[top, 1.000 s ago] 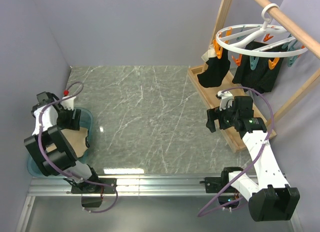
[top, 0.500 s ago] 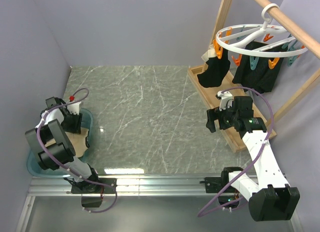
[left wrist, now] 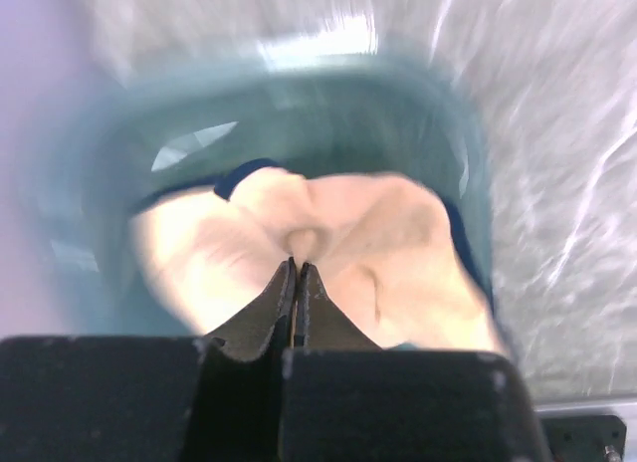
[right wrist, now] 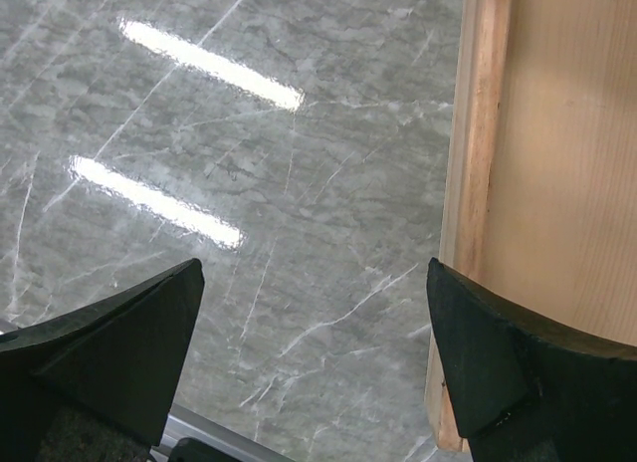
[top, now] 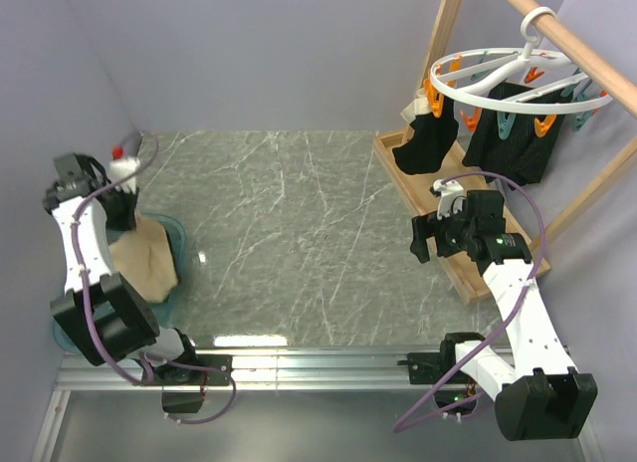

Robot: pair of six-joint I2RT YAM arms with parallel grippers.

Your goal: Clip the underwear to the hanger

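Underwear (left wrist: 388,243) of beige fabric with dark trim is clamped in the left pincer (left wrist: 297,275), hanging above a teal plastic basin (left wrist: 299,94). Light, limp handling is expected; the trimmed waistband is preferred for gripping. The right pincer (right wrist: 315,283) is held apart, empty.

I see a teal tub (top: 176,245) at the left edge of the marble table (top: 299,223). On the right stands a wooden rack (top: 589,62) on its board (right wrist: 557,133), with black garments (top: 426,143) hanging above.
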